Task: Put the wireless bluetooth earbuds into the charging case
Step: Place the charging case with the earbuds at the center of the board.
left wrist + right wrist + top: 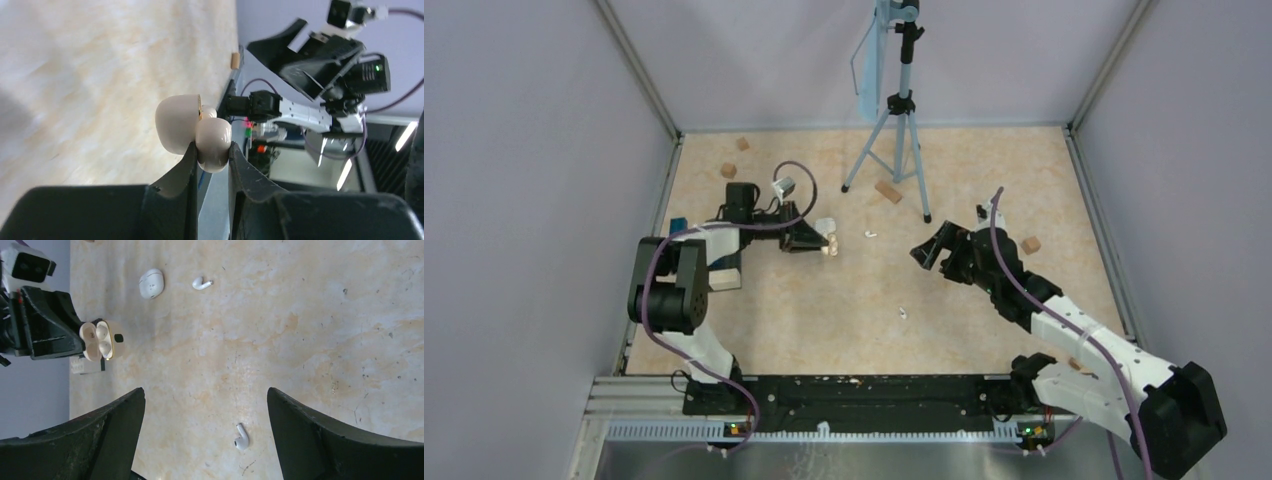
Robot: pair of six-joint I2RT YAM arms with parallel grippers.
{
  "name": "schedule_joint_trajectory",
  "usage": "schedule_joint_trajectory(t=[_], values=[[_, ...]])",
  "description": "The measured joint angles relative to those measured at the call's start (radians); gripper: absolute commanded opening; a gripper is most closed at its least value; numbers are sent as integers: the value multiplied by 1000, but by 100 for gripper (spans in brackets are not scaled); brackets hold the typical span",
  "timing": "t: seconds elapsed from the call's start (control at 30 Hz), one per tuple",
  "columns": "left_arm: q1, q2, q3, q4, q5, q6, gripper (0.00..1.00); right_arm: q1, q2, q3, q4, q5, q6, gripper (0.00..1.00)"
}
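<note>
Pinching the glossy, rounded charging case are matte black left fingers.

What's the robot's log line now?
left gripper: shut on charging case | right gripper: open, empty | near earbud, far earbud: loose on table

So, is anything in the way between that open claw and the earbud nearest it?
Nothing visible: only bare table lies between the open right gripper and the nearest earbud.
</note>
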Motion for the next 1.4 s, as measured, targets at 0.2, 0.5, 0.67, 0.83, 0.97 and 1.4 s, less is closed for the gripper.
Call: schedule_joint_trajectory(t=[0.2,0.5,0.67,0.83,0.97,1.4], values=[[114,66,-98,57,-53,4,0,0,-3,1,-31,-13,-11,85],[113,141,-82,-101,-199,165,0,-1,-57,2,-53,-3,-49,85],[117,143,-76,-176,-274,223,5,-1,-57,2,-66,-3,-54,85],[117,122,-47,-268,-338,275,66,-1,-57,2,-73,-3,-56,86],[117,55,-16,-373,-418,298,99,-1,-57,2,-85,-3,-69,86],[-50,-186,40,-323,-882,266,97,-1,-75,2,-86,-3,-79,82]])
